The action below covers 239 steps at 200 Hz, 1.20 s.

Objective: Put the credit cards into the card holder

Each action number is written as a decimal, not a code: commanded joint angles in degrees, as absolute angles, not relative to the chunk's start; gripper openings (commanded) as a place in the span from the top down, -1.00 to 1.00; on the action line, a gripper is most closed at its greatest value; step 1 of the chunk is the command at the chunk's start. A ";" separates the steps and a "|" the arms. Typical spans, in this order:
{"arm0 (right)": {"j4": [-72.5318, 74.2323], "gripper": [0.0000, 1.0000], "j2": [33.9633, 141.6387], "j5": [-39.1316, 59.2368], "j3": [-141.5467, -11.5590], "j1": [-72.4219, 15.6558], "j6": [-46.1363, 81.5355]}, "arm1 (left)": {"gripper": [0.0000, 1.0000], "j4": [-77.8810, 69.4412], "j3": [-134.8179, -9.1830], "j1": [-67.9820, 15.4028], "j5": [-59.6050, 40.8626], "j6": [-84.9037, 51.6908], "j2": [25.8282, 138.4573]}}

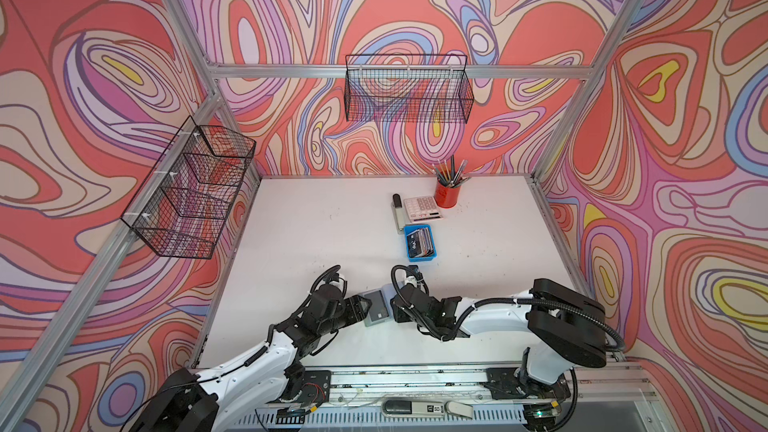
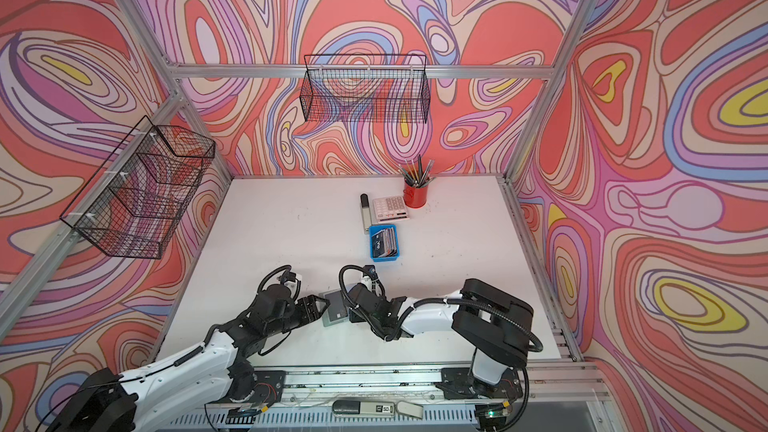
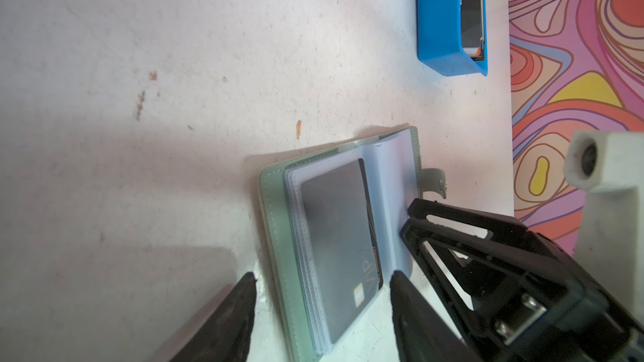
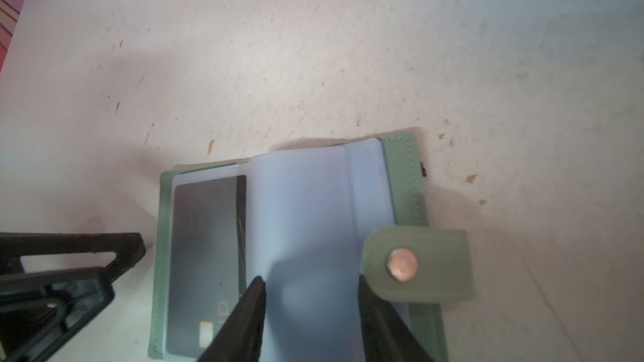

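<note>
The white table carries the whole job, and both arms meet near its front edge. The left gripper stands partly open and holds nothing; its fingers straddle the near end of the card holder. The right gripper has its jaws partly apart over a clear sleeve page and carries no card. Whether its tips press on the page cannot be determined. The card holder lies open and flat on the table between the two grippers. It is well apart from the blue tray, which sits farther back, just in front of the calculator. The credit cards stand on edge in that tray, except one dark card marked VIP, which sits inside a sleeve on the half nearest the left gripper. The step in hand appears to be the close of one insertion. The next move likely calls for a pinch on the thin edge of a tray card, while the other gripper keeps the pages spread and a sleeve mouth exposed. In both top views the grippers cover part of the holder, and the tray cards are too small to count. Both wrist views cut off the holder's near end and most of the tray. The snap tab hides part of the cover beneath it, and no empty sleeve mouth is discernible.
</note>
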<state>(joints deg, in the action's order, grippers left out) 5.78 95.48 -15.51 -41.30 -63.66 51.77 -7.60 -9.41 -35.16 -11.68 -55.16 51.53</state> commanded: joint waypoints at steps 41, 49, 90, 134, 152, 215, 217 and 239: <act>14.88 0.00 98.10 -5.28 -40.79 -63.02 53.49 | -0.26 -8.79 -8.57 -34.89 -12.08 -55.55 51.90; 15.96 0.00 98.38 -4.32 -40.77 -62.93 53.69 | -0.26 -8.79 -8.59 -34.89 -12.10 -55.57 51.83; 20.86 0.00 98.52 -1.38 -39.95 -62.76 54.44 | -0.26 -8.63 -8.50 -34.89 -11.78 -55.63 51.65; 24.56 0.03 98.44 0.81 -39.29 -62.75 54.93 | -0.26 -7.63 -8.32 -34.89 -10.83 -55.72 50.43; 25.81 0.03 98.61 1.29 -39.02 -62.75 55.19 | -0.26 -6.91 -8.12 -34.89 -10.33 -55.81 49.46; 28.65 0.04 98.88 1.43 -38.41 -62.76 55.62 | -0.26 -4.38 -7.51 -34.89 -8.68 -56.24 45.52; 28.65 0.04 98.88 1.37 -38.41 -62.76 55.63 | -0.26 -4.28 -7.48 -34.89 -8.65 -56.25 45.42; 28.71 0.04 98.92 0.97 -38.41 -62.76 55.72 | -0.26 -3.31 -7.29 -34.89 -8.09 -56.42 43.96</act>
<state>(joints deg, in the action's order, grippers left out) 26.46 98.28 1.30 -39.09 -62.96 54.98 -6.13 -8.29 -35.16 -9.43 -55.77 45.45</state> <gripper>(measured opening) 0.477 0.630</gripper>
